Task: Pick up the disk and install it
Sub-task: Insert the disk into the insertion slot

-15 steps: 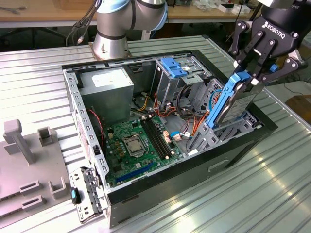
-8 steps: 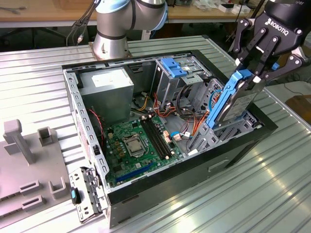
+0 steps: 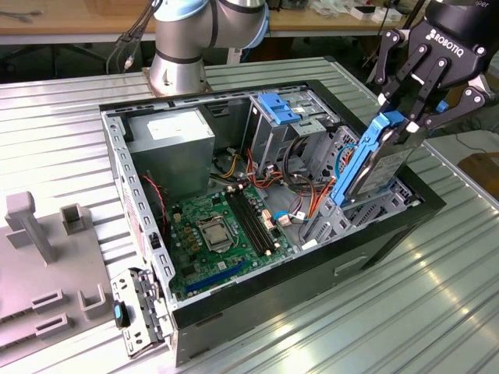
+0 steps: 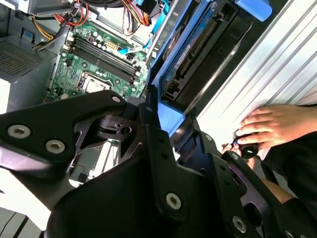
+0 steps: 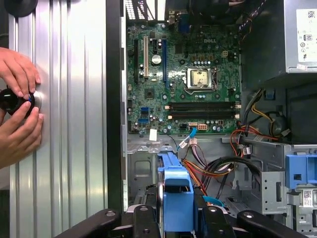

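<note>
One grey fixture plate (image 3: 39,265) sits at the exterior view's left on the ribbed metal table (image 3: 390,319). Mid-frame: open computer case (image 3: 312,292), motherboard (image 3: 222,238) exposed, blue bracket (image 3: 281,107) atop the drive cage. At the exterior view's right, the gripper (image 3: 405,125) fingers clamp the top edge of the disk (image 3: 373,171), which is tilted with its lower end inside the case's front bay. In the first wrist view, a person's hands (image 5: 20,136) rest on a black knob (image 5: 12,100) beside the case.

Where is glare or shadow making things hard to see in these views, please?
In the exterior view, light streaks glare off the ribbed table, while the disk held in the gripper is evenly lit; in the second wrist view, the table washes out near white and the gripper looks dark; in the first wrist view, the motherboard is evenly lit.
</note>
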`<state>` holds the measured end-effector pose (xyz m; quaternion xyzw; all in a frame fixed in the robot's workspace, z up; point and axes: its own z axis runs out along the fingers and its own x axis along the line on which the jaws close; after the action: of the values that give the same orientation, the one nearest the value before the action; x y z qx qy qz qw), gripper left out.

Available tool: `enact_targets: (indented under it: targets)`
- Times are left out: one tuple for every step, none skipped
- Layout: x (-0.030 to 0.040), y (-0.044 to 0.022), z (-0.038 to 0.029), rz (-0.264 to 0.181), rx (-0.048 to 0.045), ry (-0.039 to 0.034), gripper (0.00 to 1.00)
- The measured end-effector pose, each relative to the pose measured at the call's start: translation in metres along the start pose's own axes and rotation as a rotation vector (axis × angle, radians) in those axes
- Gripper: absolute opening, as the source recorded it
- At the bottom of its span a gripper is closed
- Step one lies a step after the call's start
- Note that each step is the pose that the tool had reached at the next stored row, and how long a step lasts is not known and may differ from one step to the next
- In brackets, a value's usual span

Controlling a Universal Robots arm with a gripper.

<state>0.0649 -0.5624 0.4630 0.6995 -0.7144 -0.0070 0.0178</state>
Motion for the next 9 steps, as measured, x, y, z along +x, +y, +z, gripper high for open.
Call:
enact_targets:
  targets:
    - [-0.0002,-0.0002,0.0,0.0,-0.0001,-0.0001,0.37]
    - [-0.0004,-0.0004,0.0,0.0,-0.0002,0.0,0.37]
    - [-0.0006,-0.0005,0.0,0.0,-0.0003,0.0,0.37]
    - [-0.0008,-0.0008,0.0001,0.0,-0.0004,0.0,0.37]
    - [-0.0011,-0.0011,0.0001,0.0,-0.0006,0.0,0.37]
    - [-0.0013,-0.0013,0.0001,0.0,-0.0008,0.0001,0.37]
    - [-0.0017,-0.0018,0.0001,0.0,-0.0011,0.0,0.37]
    - [-0.0019,-0.0021,0.0,0.0,-0.0014,0.0001,0.37]
    - [-0.0021,-0.0024,0.0,0.0,-0.0018,0.0,0.37]
